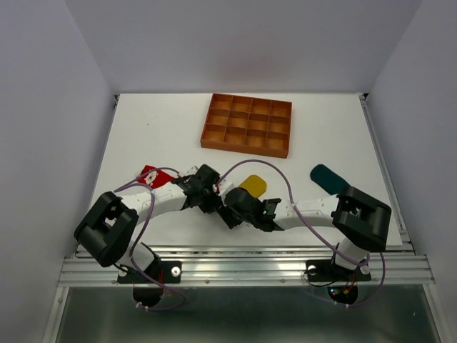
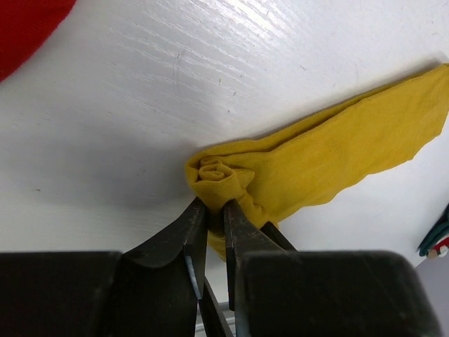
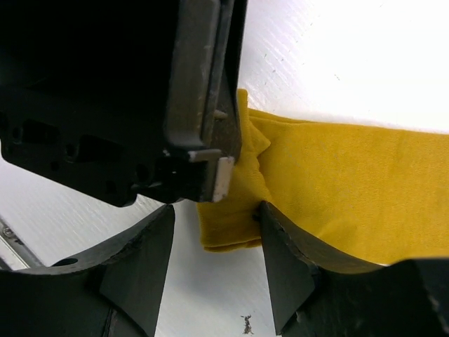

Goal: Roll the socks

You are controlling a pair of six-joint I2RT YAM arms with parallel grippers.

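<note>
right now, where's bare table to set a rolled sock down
Bare table left of the tray, and right of it beyond the teal sock. Crowded near middle: left arm and right arm meet at the yellow sock, red sock beside.

Soft, even light from above in the top view, table (image 1: 143,136) bright, only faint shadows under the arms (image 1: 170,202). Left wrist: glare streaks on the tabletop, yellow sock (image 2: 337,147) sharp, near fingers (image 2: 242,235) dark, blurry. Right wrist: background blown white.
</note>
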